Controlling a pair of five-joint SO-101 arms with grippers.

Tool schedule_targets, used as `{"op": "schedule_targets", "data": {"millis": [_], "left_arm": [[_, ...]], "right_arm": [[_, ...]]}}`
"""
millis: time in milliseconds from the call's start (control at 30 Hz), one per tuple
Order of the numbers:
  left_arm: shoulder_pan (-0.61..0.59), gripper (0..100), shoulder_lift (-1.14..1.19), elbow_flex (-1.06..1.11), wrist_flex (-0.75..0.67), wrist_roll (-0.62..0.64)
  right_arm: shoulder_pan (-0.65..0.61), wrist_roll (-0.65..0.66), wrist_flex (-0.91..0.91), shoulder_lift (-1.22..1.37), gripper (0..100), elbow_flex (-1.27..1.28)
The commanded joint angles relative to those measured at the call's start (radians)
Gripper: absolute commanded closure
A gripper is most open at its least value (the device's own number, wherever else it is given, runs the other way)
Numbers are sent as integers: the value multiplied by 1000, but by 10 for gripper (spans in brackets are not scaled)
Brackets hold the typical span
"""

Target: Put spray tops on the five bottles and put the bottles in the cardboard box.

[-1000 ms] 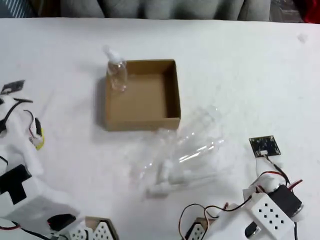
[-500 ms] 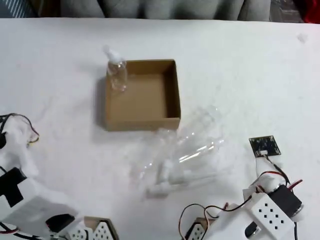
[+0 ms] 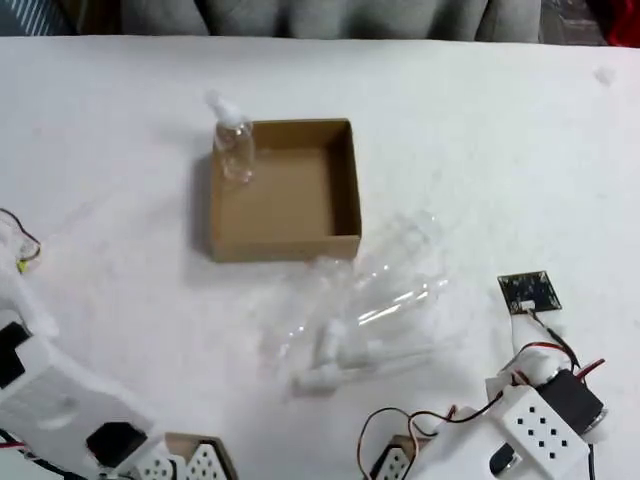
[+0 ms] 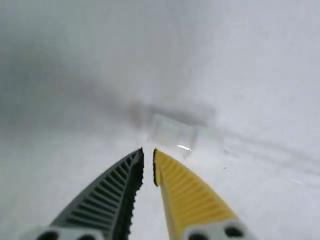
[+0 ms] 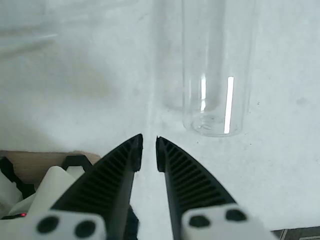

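The cardboard box [image 3: 285,190] sits open in the middle of the table. One clear bottle with a white spray top [image 3: 234,143] stands upright at its far left corner. Several clear bottles [image 3: 385,285] lie in a loose heap in front of the box's right corner, with white spray tops [image 3: 322,362] beside them. My left gripper [image 4: 148,153] is shut and empty, just above the white table. My right gripper [image 5: 149,142] is shut and empty too, with a clear bottle [image 5: 216,65] lying on the table just beyond its tips.
The left arm's white body [image 3: 55,400] fills the near left corner and the right arm's body [image 3: 545,420] the near right. A small black circuit board [image 3: 529,292] lies near the right arm. A small clear object [image 4: 172,131] lies ahead of the left fingers.
The left arm has drawn back toward the near left corner, taking its yellow-tipped gripper to the left edge of the high view. The bottles, box and right arm have not moved.
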Motion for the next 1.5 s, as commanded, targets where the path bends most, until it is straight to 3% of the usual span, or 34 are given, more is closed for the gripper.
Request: {"op": "schedule_targets", "data": {"millis": [0, 200, 300, 433, 767, 867, 1033, 1167, 1267, 1467], "left_arm": [[18, 903, 30, -222, 221, 41], [41, 680, 73, -275, 281, 229], [41, 620, 101, -278, 275, 324], [36, 615, 162, -278, 206, 385], [35, 617, 219, -279, 103, 387], [35, 686, 222, -279, 103, 387], [33, 979, 223, -279, 103, 381], [38, 932, 223, -275, 106, 381], [39, 962, 219, -278, 110, 353], [85, 973, 213, -339, 233, 60]], "right_arm": [[-56, 9, 1, 12, 981, -5], [-77, 9, 1, 12, 981, -5], [-77, 11, 1, 12, 981, -5], [-77, 12, 1, 12, 981, -5], [-77, 14, 1, 12, 981, -8], [-77, 14, 1, 12, 981, -8], [-77, 14, -19, 12, 981, -5], [-76, 14, -19, 12, 981, -5], [-74, 14, -19, 12, 981, -5], [-71, 14, -19, 12, 981, -5]]}}
